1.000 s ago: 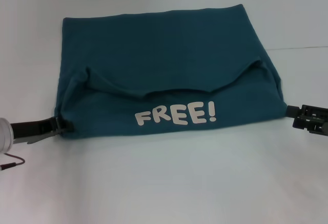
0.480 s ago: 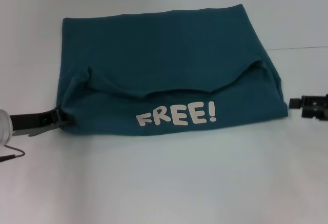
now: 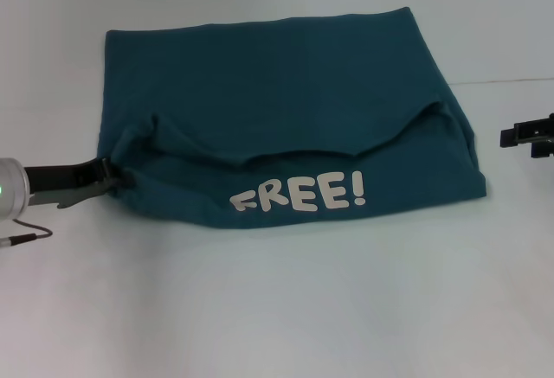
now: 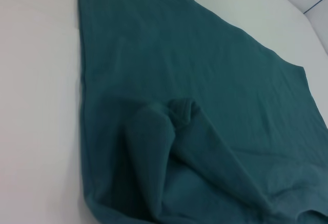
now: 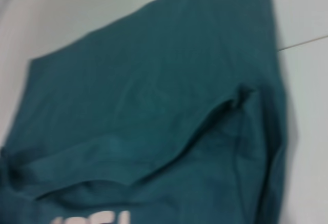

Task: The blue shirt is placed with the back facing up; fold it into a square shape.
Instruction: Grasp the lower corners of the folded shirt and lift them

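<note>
The blue shirt (image 3: 277,110) lies flat on the white table, with its near part folded over so the white "FREE!" lettering (image 3: 299,195) faces up. My left gripper (image 3: 106,179) is low at the shirt's left edge, its tips touching the cloth by the fold. My right gripper (image 3: 524,134) is off the shirt's right side, apart from the cloth, open and empty. The left wrist view shows the bunched fold of the shirt (image 4: 174,131) close up. The right wrist view shows the shirt (image 5: 154,111) with its folded edge.
The white table (image 3: 286,309) surrounds the shirt on all sides. A thin cable (image 3: 26,238) trails from my left arm at the near left. A table seam (image 3: 502,80) runs at the far right.
My right gripper has drawn back from the shirt's right corner to the far right. My left gripper has closed on the shirt's left edge and risen a little, and the near left corner shifted with it.
</note>
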